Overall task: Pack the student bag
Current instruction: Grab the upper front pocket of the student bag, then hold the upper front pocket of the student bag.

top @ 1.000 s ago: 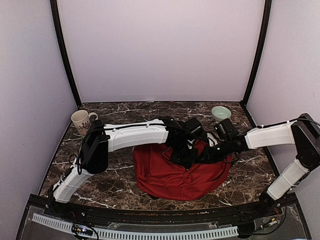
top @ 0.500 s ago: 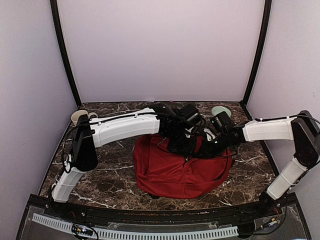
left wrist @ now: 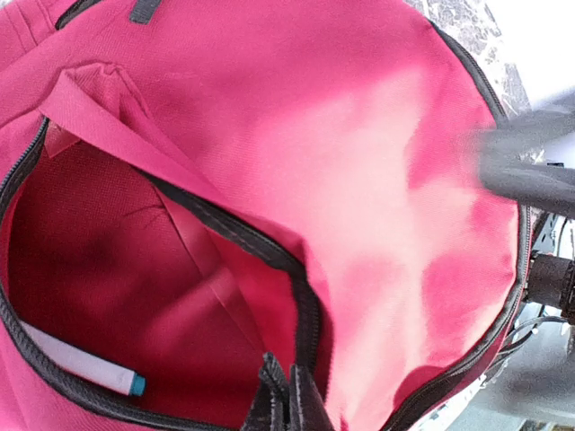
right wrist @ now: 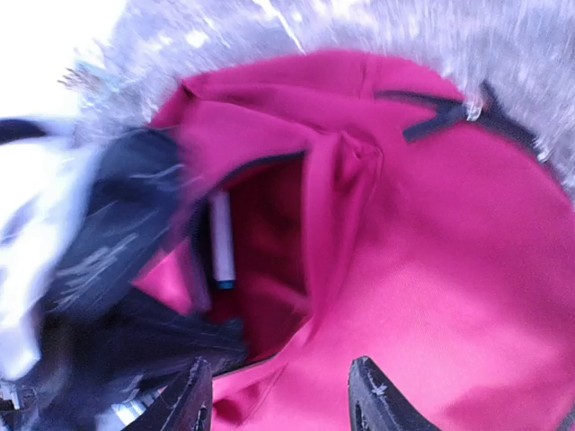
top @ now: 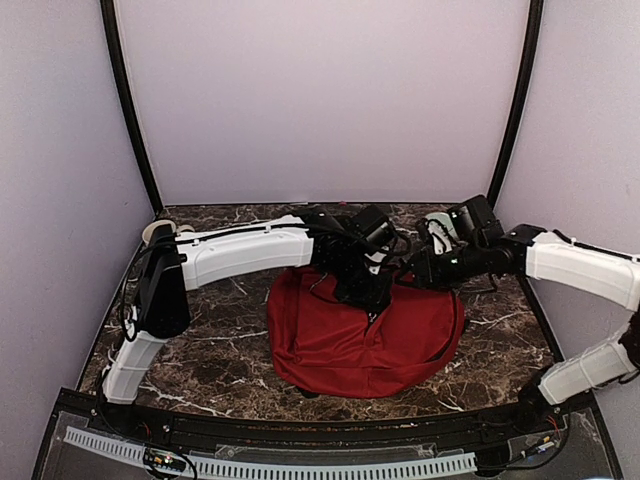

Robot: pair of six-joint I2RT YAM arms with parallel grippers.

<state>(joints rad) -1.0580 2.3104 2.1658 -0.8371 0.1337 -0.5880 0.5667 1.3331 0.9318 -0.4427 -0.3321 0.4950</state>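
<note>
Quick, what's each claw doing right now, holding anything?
Left gripper: closed, pinching the zipper edge of the student bag.
Right gripper: open, holding nothing, over the bag.

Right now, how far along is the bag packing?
Done: a white marker with a teal cap lies inside the open red backpack. In hand: left gripper is shut on the opening's edge, holding it open; right gripper is open and empty above the bag. Left: bag not yet zipped shut; whether more goes in, cannot tell.
</note>
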